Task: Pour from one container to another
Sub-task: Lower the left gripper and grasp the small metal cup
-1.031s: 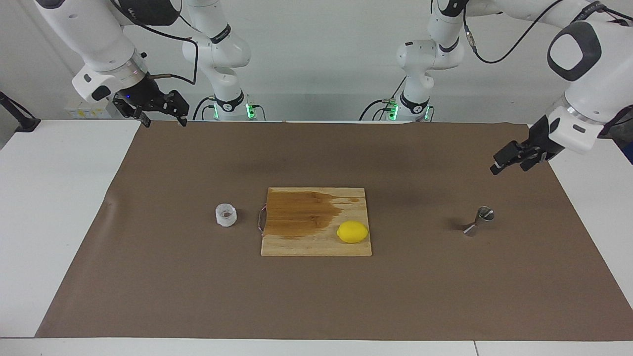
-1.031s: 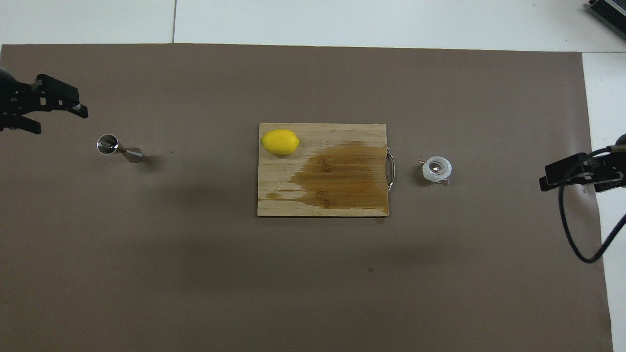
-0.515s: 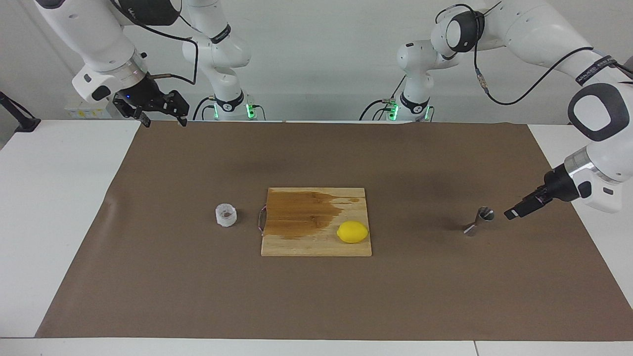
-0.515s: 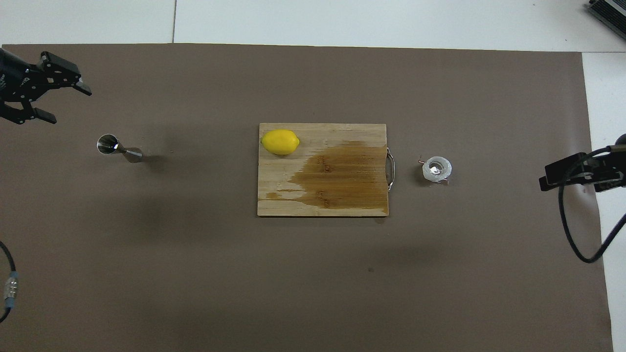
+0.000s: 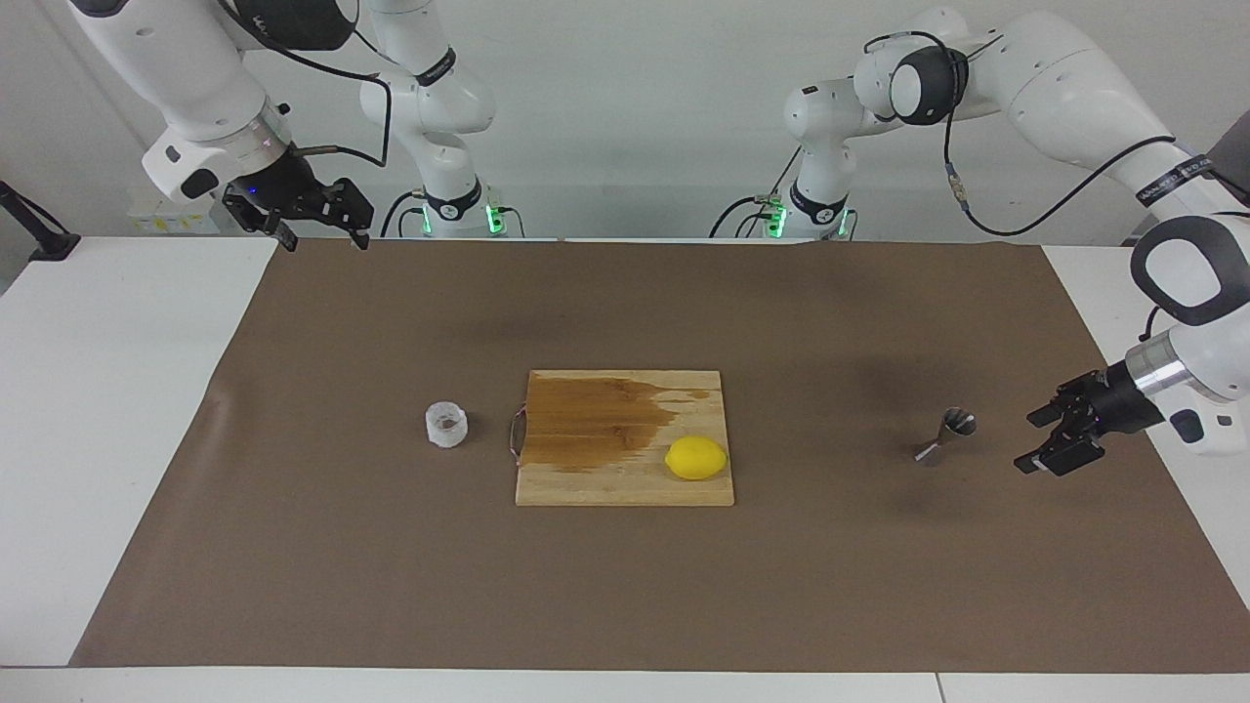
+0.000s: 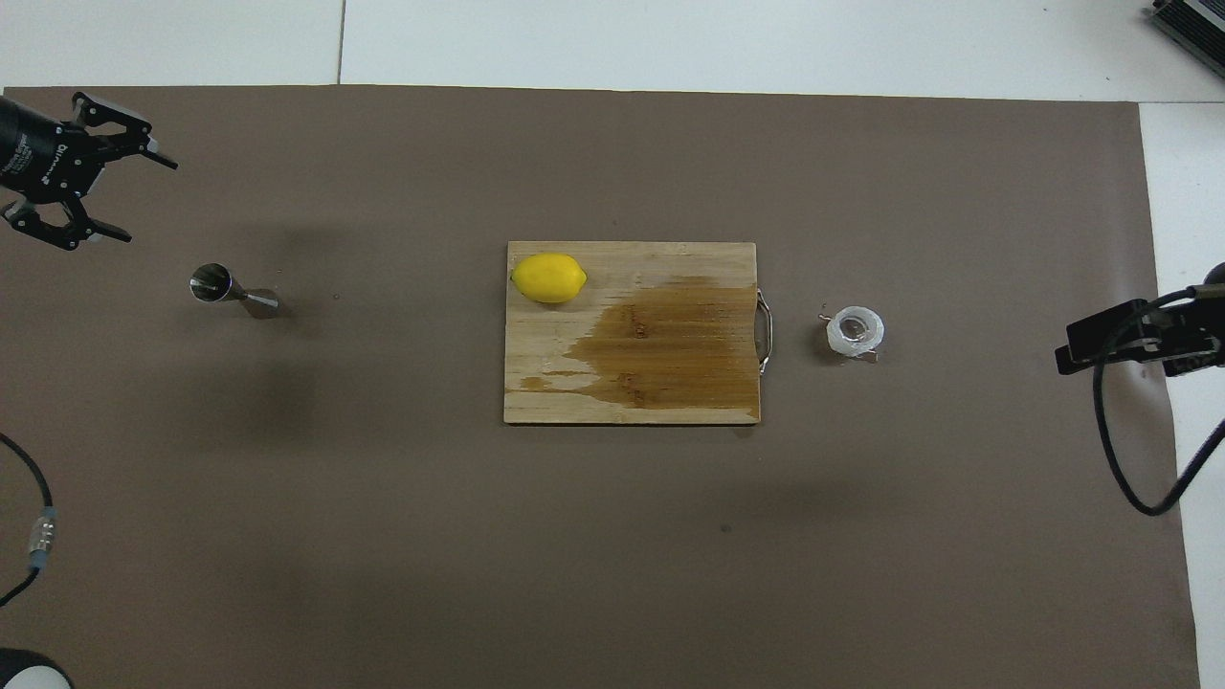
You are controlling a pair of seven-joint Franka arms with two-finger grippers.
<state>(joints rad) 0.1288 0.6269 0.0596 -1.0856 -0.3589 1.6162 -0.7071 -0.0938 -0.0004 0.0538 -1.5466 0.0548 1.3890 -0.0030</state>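
Steel jigger (image 5: 945, 436) stands upright toward the left arm's end; left gripper (image 5: 1051, 441) hangs beside it, fingers spread, apart. Level in, clasp its waist gently. Right gripper (image 5: 322, 227) waits open, cup (image 5: 446, 425) untouched beside the board (image 5: 586, 483).

Two white arms of rounded glossy shells, with dark grey round caps at the joints. Black grippers: left gripper (image 5: 1049, 438) behind a silver wrist ring, with white lettering on its black body; right gripper (image 5: 317, 220) plain black. Loose black cables along both arms. Green lights at the bases.
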